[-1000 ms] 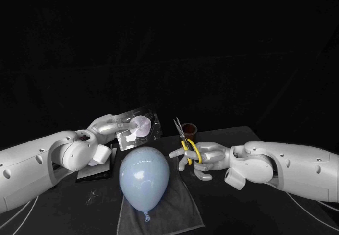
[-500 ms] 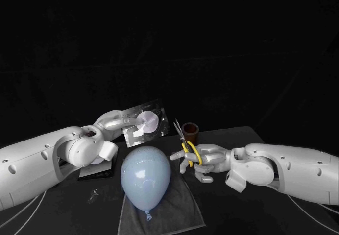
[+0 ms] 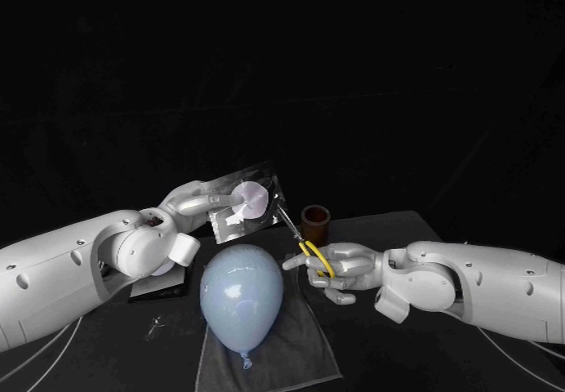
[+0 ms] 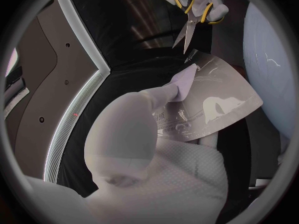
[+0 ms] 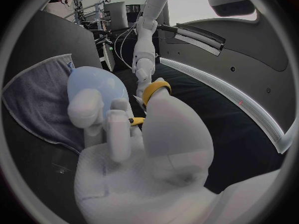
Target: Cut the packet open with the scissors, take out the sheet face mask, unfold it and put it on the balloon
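1. The left robot hand [image 3: 197, 206] is grasping the packet [image 3: 244, 202], pinching it by its left side with the fingers [image 4: 169, 91] and holding it up in the air above and behind the balloon [image 3: 242, 292].
2. The right robot hand [image 3: 338, 268] is part open, with its fingers through the yellow handles of the scissors [image 3: 297, 235], just right of the balloon's top. The blades are leaning toward the packet.
3. The blade tips are reaching the packet's right edge. I cannot tell whether they are already biting in.
4. The balloon is lying on a grey cloth [image 3: 300, 347] on the desk [image 3: 400, 229], knot toward the robot. A brown cup [image 3: 316, 218] is standing behind the balloon, to its right.
5. Handling, as a judgement: the packet is looking light, thin, glossy and floppy, so it is likely bending away from the blades unless it is pinched close to the cut line. The best hold is probably a firm pinch on the sealed border, with the cut running along the free edge and clear of the contents.
6. The balloon is looking light, rolls easily and is fragile near the scissor points, so the tips should be staying above it.
7. Against a second ago: the scissors were standing upright, well apart from the packet, and are now tipping over to meet its edge.
8. The packet is also sitting a little higher and further right. The balloon, cloth and cup are staying put.
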Controlling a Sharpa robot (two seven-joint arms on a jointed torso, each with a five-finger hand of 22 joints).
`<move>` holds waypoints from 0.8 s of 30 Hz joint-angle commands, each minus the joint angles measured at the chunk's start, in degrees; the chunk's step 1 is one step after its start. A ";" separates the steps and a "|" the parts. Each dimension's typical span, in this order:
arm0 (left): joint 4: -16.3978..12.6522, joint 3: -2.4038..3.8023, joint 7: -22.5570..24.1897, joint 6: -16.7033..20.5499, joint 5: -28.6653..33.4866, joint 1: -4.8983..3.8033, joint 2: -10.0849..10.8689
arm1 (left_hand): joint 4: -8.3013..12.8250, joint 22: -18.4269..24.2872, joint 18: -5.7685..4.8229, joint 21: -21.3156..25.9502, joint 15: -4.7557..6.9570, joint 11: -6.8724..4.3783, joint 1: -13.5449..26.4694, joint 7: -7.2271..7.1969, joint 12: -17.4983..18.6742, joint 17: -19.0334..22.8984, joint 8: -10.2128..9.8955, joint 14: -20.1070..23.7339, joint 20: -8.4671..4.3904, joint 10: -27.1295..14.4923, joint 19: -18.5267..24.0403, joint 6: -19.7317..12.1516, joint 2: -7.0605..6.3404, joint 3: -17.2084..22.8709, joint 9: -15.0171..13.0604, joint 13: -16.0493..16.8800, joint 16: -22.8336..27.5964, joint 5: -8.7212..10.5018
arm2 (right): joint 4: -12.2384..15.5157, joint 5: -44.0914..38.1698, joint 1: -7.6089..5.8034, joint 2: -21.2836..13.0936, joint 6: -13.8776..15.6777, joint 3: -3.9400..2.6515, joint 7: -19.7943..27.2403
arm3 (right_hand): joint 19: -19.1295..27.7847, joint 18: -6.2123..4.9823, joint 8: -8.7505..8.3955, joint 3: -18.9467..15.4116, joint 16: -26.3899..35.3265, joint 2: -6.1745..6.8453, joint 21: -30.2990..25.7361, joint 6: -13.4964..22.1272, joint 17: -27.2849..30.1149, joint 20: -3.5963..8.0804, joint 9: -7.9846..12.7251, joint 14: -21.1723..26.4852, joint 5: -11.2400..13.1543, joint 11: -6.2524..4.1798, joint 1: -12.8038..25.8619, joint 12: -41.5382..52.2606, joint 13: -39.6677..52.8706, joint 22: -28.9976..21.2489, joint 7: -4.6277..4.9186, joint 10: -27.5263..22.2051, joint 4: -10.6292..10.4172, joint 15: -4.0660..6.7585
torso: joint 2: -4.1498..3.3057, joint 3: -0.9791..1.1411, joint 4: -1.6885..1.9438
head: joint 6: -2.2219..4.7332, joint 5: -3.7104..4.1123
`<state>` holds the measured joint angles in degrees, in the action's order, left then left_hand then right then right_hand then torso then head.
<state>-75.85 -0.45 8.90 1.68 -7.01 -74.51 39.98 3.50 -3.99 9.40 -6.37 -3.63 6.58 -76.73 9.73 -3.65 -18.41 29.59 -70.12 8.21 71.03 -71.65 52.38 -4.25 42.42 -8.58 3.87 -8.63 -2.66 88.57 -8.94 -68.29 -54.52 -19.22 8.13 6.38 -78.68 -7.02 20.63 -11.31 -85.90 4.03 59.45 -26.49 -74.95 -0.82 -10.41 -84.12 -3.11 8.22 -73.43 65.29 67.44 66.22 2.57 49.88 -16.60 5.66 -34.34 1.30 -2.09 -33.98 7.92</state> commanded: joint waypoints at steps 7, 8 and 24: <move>0.19 0.09 1.02 -0.56 0.61 -0.13 0.23 | 0.30 -0.03 1.10 -0.30 0.26 -0.12 -0.12 0.39 -0.03 -0.05 0.14 -0.11 0.09 0.44 -0.42 -0.05 0.45 0.09 -13.07 -0.02 0.23 -0.30 | -0.03 0.59 0.02 -0.11 0.03 -0.05 0.33 | -0.35 0.72 0.45 -0.46 -1.17 -0.75 1.34 27.17 -8.71 0.61 0.13 -4.03 0.30 -11.41 -0.19 11.76 7.72 0.95 -2.13 23.71 0.00 0.58 | -0.03 -0.05 0.06 | 0.02 0.10; 0.23 0.08 1.03 -0.53 0.61 -0.13 0.29 | 0.30 -0.03 1.10 -0.30 0.26 -0.12 -0.12 0.39 -0.03 -0.05 0.14 -0.11 0.09 0.44 -0.42 -0.05 0.45 0.09 -13.07 -0.02 0.23 -0.30 | -0.05 0.60 0.02 -0.14 0.02 -0.05 0.33 | -0.37 0.73 0.44 -0.48 -1.24 -0.75 1.37 27.17 -8.85 0.62 0.15 -4.07 0.30 -11.42 -0.19 11.85 7.80 0.98 -2.13 23.76 0.00 0.59 | -0.02 -0.05 0.05 | 0.02 0.11; 0.26 0.12 2.01 -0.11 2.07 -0.11 0.70 | 0.33 -0.03 1.10 -0.32 0.26 -0.11 -0.08 0.40 -0.04 -0.13 0.09 -0.13 0.09 0.45 -0.44 -0.07 0.48 0.07 -13.26 -0.01 0.25 -0.30 | -0.35 0.36 0.98 -0.50 0.15 -0.04 0.08 | -0.56 0.83 0.75 -0.57 -1.59 -0.76 1.88 27.12 -9.57 0.68 0.08 -4.28 0.31 -11.50 -0.22 12.73 8.66 1.40 -2.22 24.49 0.01 0.65 | -0.06 -0.09 0.00 | 0.07 -0.35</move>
<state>-75.45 -0.43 9.29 1.77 -6.36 -74.53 40.72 3.56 -3.99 9.89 -6.37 -3.63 6.58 -76.65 9.65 -3.65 -18.46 29.48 -70.12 8.21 71.03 -71.65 52.31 -4.33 42.36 -8.58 3.87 -8.63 -2.64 88.33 -8.80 -67.42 -55.09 -19.01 8.12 6.38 -79.19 -6.56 21.07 -11.61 -87.33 3.65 61.12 -26.47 -74.90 -0.31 -10.34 -83.92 -3.11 8.27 -73.50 65.34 67.77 67.68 2.58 49.94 -16.60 5.85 -34.38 1.20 -2.09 -33.93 7.51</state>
